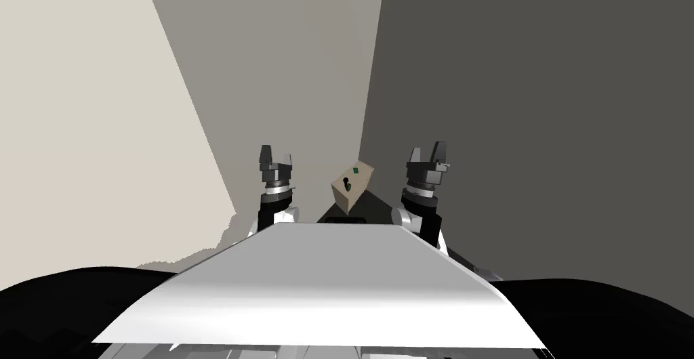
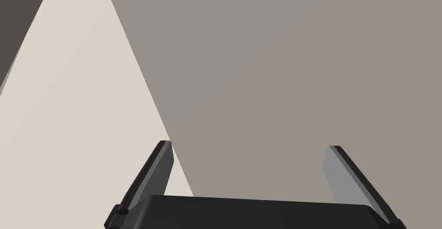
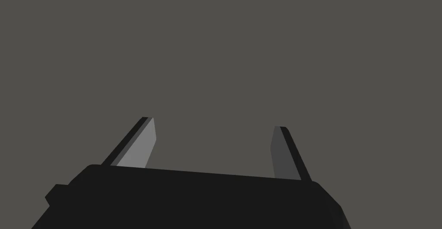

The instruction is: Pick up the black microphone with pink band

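A small dark microphone [image 1: 346,185] lies on a tan box-like stand [image 1: 359,174] in the head view, far ahead between my two arms, in the corner of the room. Its band's colour is too small to tell. My left gripper [image 1: 277,153] is raised left of the stand, open and empty. My right gripper [image 1: 428,150] is raised right of it, also open and empty. In the left wrist view the left gripper [image 2: 249,147] stands open with only walls ahead. In the right wrist view the right gripper [image 3: 213,124] faces a flat dark grey surface.
A small green thing [image 1: 356,170] sits on the stand's top beside the microphone. Light and dark grey walls meet in a corner behind the stand. Black areas lie at the lower left and lower right.
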You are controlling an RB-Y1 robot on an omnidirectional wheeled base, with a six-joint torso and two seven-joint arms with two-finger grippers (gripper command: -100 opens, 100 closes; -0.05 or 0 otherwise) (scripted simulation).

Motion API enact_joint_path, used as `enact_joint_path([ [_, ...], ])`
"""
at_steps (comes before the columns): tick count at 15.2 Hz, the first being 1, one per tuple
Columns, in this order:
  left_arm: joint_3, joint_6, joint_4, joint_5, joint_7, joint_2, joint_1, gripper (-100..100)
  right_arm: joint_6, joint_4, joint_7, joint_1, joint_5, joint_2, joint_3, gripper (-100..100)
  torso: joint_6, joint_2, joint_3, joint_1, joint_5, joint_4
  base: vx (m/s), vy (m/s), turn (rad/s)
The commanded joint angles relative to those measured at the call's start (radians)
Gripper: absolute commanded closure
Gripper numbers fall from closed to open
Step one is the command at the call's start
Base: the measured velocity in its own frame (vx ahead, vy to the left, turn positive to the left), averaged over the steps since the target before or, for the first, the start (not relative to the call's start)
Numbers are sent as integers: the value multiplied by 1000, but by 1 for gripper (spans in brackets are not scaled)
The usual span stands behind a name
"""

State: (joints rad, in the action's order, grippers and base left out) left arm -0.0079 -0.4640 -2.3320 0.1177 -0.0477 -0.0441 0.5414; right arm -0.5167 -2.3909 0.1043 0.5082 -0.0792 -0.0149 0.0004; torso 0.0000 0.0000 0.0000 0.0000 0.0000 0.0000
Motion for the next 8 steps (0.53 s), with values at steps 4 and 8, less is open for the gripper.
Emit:
enact_joint_path([
  [4,1,24,6,5,-13,80,-2,-100,0,0,0,0,0,0,0,0,0,0,0,0,0,0,-5,-11,-35],
  [8,4,84,22,16,-46,170,-8,-100,0,0,0,0,0,0,0,0,0,1,0,-2,0,0,-10,-29,-70],
])
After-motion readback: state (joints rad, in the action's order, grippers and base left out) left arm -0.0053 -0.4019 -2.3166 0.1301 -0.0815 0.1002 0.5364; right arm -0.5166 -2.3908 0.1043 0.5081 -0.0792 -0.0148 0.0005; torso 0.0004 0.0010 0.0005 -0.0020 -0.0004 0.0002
